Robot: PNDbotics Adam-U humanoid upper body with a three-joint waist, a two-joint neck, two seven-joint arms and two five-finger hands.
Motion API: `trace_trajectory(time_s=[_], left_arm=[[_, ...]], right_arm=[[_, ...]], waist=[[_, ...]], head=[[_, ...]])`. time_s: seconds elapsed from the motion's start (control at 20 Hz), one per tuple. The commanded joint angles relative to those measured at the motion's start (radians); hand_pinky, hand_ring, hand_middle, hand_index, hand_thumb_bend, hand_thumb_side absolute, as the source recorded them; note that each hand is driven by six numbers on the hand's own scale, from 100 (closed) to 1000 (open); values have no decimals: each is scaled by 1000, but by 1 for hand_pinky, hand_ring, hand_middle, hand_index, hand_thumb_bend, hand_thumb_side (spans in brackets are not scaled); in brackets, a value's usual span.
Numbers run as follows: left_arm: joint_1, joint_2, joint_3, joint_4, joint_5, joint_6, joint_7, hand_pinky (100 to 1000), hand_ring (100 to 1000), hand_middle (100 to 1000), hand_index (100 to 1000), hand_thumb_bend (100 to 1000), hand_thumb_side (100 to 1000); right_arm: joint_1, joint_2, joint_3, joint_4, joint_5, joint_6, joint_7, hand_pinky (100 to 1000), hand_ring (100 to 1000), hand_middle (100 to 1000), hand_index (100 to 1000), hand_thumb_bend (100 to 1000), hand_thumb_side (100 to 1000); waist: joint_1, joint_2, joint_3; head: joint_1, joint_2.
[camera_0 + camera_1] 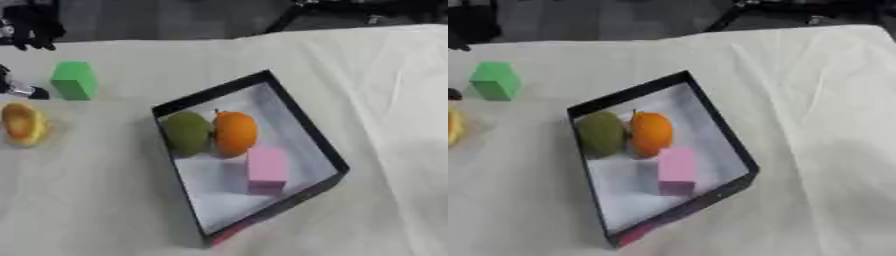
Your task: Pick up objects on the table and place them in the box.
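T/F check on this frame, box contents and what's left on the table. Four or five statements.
1. The box holds three things. True: a green fruit, an orange fruit and a pink block.
2. The green block lies in the box. False: it stands on the table, left of the box.
3. The yellow fruit is outside the box. True.
4. The pink block rests on the orange fruit. False: it lies on the box floor beside it.

You look steeply down from the head at the cloth-covered table [376,100], tilted askew. Both eyes share the black-rimmed box [302,120] mid-frame and the green block [495,80] upper left. The right eye shifts everything leftward, cropping the yellow thing [24,124] at the left edge.
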Motion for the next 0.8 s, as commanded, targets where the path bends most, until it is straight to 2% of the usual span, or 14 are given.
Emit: trace_trajectory(time_s=[0.05,0.2,0.35,0.55,0.6,0.8], left_arm=[[-34,28,24,5,-16,-33,-11,851,876,812,845,618,234],[-40,29,29,15,-29,-40,2,853,878,823,842,603,192],[-46,32,30,21,-36,-50,3,854,878,825,833,595,128],[-52,36,26,34,-59,-56,-12,858,879,826,834,586,118],[-53,37,27,38,-66,-56,-12,858,879,825,834,612,125],[-57,38,38,52,-98,-51,4,859,881,827,835,620,115]], right_arm=[[0,-13,-7,-16,20,-10,5,825,884,796,819,100,611],[1,0,-7,-10,37,-17,8,825,884,796,819,100,615],[-2,8,-7,-6,49,-21,9,825,884,796,819,100,617],[-10,15,-5,-9,59,-23,11,825,884,796,819,100,608],[-11,17,-5,-9,62,-23,12,825,884,796,819,100,619],[-15,23,-3,-8,72,-26,14,825,884,796,819,100,621]], waist=[[-15,9,-9],[-15,20,-17],[-14,31,-24],[-11,42,-32],[-11,45,-34],[-12,54,-41]], head=[[5,-24],[10,-27],[10,-18],[12,-10],[14,-9],[26,-13]])
